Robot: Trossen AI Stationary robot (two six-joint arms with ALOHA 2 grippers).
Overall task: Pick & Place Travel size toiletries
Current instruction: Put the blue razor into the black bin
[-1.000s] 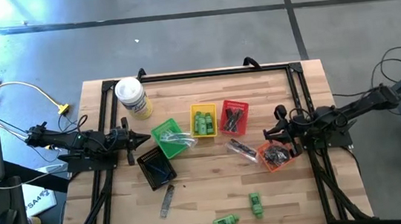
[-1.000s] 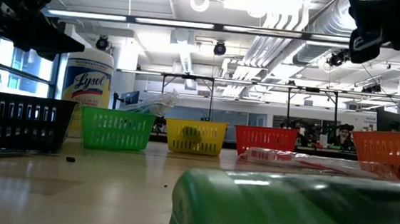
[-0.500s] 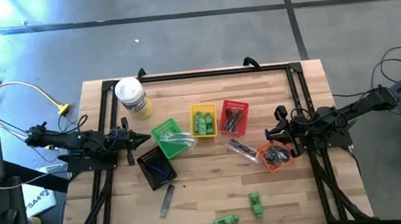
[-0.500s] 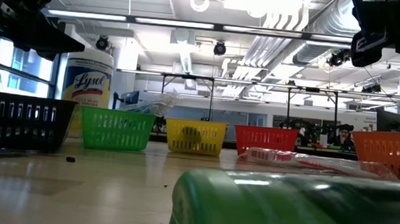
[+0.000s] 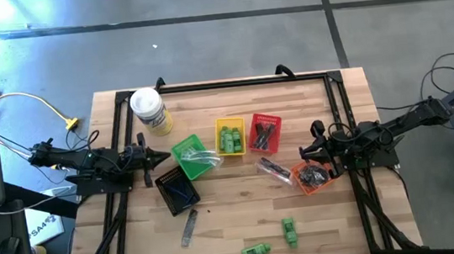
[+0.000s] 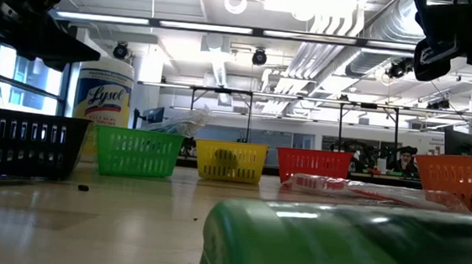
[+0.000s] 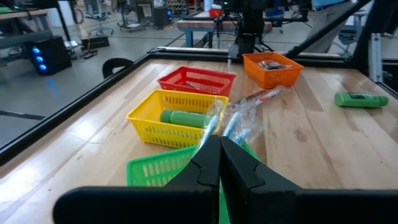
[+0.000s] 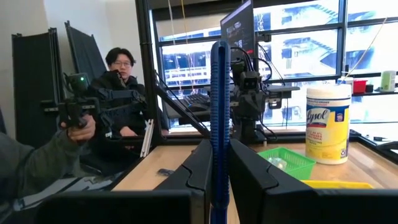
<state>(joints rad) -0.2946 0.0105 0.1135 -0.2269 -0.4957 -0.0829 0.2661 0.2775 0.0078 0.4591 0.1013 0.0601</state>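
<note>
The right gripper (image 8: pixel 219 180) pinches a dark blue comb (image 8: pixel 219 112) upright between its fingers, hovering at the table's 3 o'clock side just over the orange basket (image 5: pixel 310 177). The left gripper (image 5: pixel 163 157), fingers pressed together and empty, waits at 9 o'clock beside the green basket (image 5: pixel 190 158). Two green mini bottles (image 5: pixel 271 241) lie loose toward 6 o'clock (a clear packet (image 5: pixel 273 169) rests between the red basket (image 5: pixel 264 133) and the orange one).

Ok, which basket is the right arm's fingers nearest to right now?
The orange basket, at the right end of the group: the right gripper sits just beside it, while the red, yellow, green and black baskets lie farther left.
</note>
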